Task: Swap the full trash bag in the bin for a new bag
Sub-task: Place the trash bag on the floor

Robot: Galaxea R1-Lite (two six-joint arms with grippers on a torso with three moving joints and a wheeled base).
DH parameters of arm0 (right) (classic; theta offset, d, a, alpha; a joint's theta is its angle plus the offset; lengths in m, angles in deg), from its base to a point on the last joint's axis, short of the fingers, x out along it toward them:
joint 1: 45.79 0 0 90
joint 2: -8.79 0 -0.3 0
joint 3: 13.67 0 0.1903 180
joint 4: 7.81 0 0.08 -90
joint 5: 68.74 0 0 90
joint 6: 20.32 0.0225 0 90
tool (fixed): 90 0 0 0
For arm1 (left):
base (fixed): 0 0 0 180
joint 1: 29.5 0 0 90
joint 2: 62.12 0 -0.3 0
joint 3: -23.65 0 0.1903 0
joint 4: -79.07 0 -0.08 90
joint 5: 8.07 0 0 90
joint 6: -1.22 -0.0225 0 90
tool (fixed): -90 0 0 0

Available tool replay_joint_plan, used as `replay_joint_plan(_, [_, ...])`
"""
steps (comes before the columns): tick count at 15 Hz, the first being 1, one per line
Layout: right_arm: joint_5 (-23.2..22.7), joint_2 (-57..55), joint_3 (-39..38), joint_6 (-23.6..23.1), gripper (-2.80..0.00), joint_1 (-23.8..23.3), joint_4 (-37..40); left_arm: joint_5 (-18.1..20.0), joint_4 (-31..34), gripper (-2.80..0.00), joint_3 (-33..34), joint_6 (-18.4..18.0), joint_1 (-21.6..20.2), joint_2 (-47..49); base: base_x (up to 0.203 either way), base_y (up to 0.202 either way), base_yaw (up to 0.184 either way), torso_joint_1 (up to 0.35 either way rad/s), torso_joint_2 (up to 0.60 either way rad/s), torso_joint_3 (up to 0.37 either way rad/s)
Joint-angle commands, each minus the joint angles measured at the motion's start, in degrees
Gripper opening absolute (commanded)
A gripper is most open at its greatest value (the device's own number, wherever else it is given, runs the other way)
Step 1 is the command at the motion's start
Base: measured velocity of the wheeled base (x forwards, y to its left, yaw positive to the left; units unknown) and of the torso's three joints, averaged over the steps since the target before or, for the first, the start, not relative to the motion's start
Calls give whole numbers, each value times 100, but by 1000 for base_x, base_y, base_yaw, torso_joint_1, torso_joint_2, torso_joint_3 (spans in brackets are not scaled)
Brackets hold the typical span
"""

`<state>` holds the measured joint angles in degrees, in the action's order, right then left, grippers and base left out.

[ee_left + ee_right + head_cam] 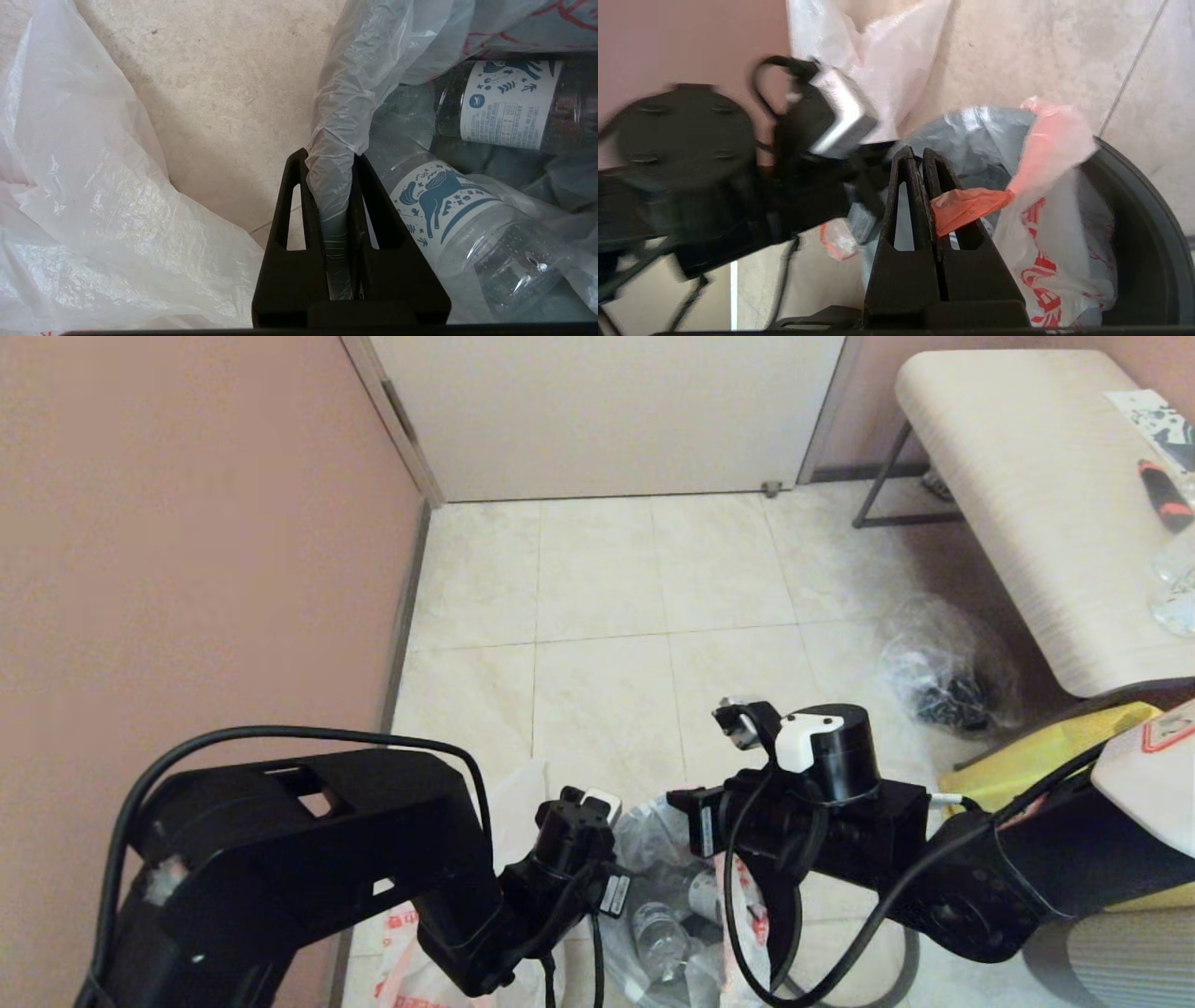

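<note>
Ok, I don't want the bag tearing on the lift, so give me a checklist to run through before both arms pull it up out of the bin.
1. Left pincer clamped on the full trash bag: ok, a twisted strip of film sits between its fingers.
2. Right pincer holding the orange-red handle: ok, shut on it.
3. Bag free of the bin: not ok, it is inside the rim.
4. Bottles contained: ok, inside the film.
5. New bag out of the way: cannot tell, it lies close beside the left pincer.
</note>
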<state>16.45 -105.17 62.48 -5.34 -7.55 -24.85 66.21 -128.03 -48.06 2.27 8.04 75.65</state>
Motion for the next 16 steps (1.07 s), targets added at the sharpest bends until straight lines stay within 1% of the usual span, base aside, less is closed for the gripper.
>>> replay_joint_plan(1, [-2,280,-64,1,-280,98,-17,-23,-33,-280,0,2,-1,31,0,0,0,0,0,0])
replay_joint_plan(4, [3,689,-117,-4,-280,251,70,-116,-67,-280,0,9,0,22,0,0,0,0,0,0])
replay_joint_plan(6, [14,1005,-119,-17,-280,381,325,-122,-308,-280,43,9,-1,-4,0,0,0,0,0,0])
replay_joint_plan(10, [51,1034,-170,-48,-280,457,445,-119,-382,-280,213,9,-1,-219,0,0,0,0,0,0])
replay_joint_plan(11, [51,1025,-216,-48,-280,457,445,-112,-386,0,227,16,-1,-282,0,0,0,0,0,0])
replay_joint_plan(13, [98,1053,-251,-56,-280,459,453,-83,-466,0,362,30,28,-549,0,0,0,0,0,0])
replay_joint_plan(16, [284,1194,-241,-194,-280,465,656,-57,-518,0,762,42,345,-1231,0,0,0,0,0,0])
